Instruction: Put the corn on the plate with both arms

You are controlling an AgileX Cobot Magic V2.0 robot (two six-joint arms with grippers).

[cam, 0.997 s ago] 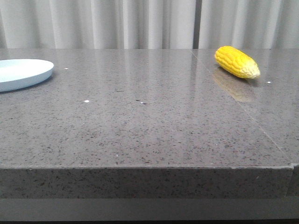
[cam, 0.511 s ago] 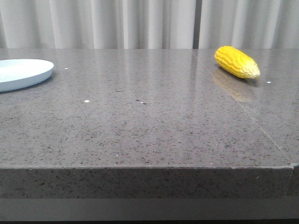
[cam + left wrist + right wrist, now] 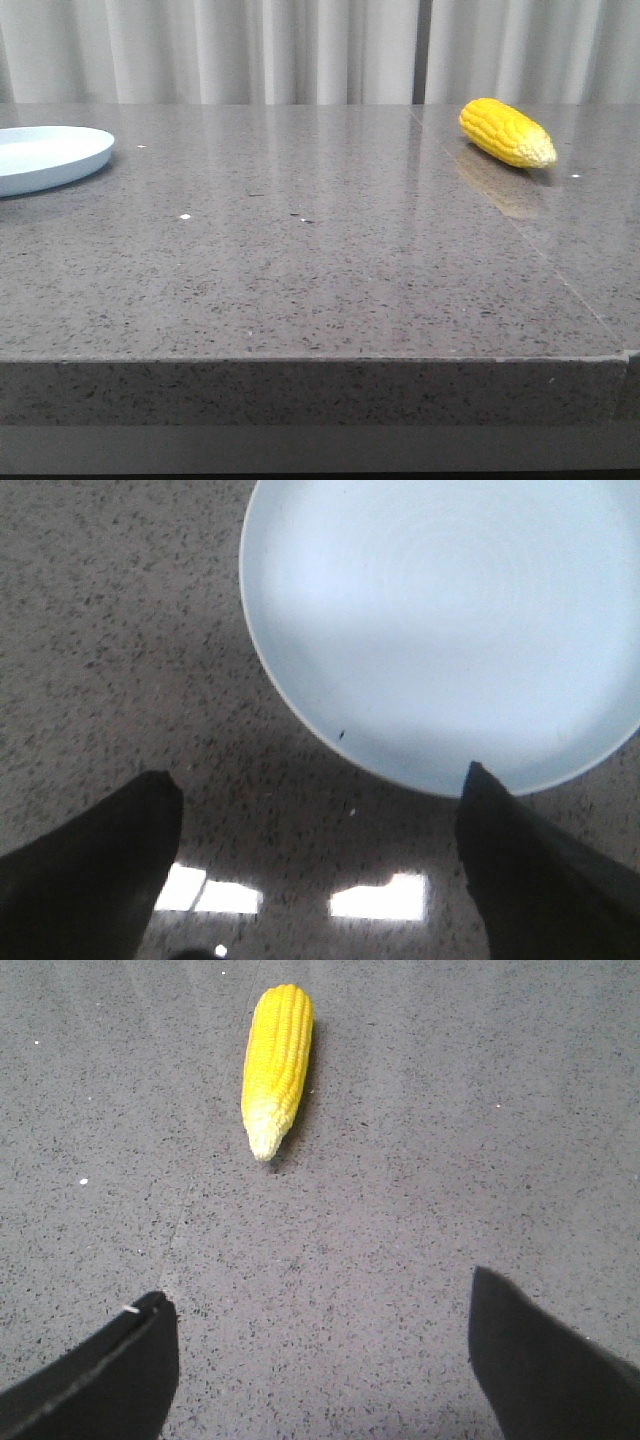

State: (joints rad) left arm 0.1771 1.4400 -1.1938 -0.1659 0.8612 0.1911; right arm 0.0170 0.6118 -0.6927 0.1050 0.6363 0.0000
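No text, label, brand, number or sign can be read anywhere.

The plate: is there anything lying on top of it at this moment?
Nothing shows on the plate: the visible part is bare. One edge is cut off by the frame. The corn lies on the table, far from it.

Your left pincer (image 3: 318,830) has its jaws spread wide, both dark fingertips (image 3: 120,850) apart with nothing between them. Your right pincer (image 3: 320,1335) reads the same: wide open, empty. Neither arm shows in the front view.
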